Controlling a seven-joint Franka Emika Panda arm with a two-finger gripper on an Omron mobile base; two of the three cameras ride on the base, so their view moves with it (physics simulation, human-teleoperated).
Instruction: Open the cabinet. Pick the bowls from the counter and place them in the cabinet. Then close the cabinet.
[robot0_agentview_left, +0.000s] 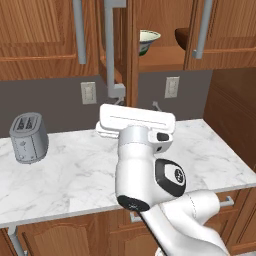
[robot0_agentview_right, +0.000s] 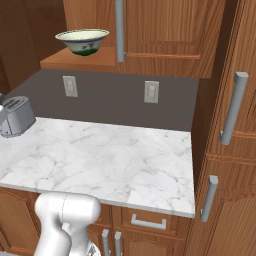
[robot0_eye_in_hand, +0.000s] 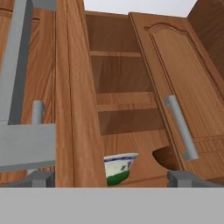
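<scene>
Both bowls (robot0_agentview_left: 149, 41) sit inside the cabinet (robot0_eye_in_hand: 118, 109) — dark one seemingly half-hidden — gripper (robot0_eye_in_hand: 109, 177) spread wide, empty.

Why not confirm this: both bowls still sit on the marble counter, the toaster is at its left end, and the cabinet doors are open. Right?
Wrong about the bowls: the cream bowl and the brown bowl sit on the shelf inside the cabinet, as the left base view shows. The toaster is right, but only the left door is open.

The cabinet (robot0_agentview_left: 165, 30) is reddish-brown wood with grey bar handles (robot0_agentview_left: 202, 30). One bowl (robot0_agentview_right: 83, 41) is cream with green and blue markings; the other (robot0_agentview_left: 182, 37) is dark brown. The table (robot0_agentview_right: 110, 160) is white, grey-veined marble, and the toaster (robot0_agentview_left: 28, 137) is grey.
</scene>
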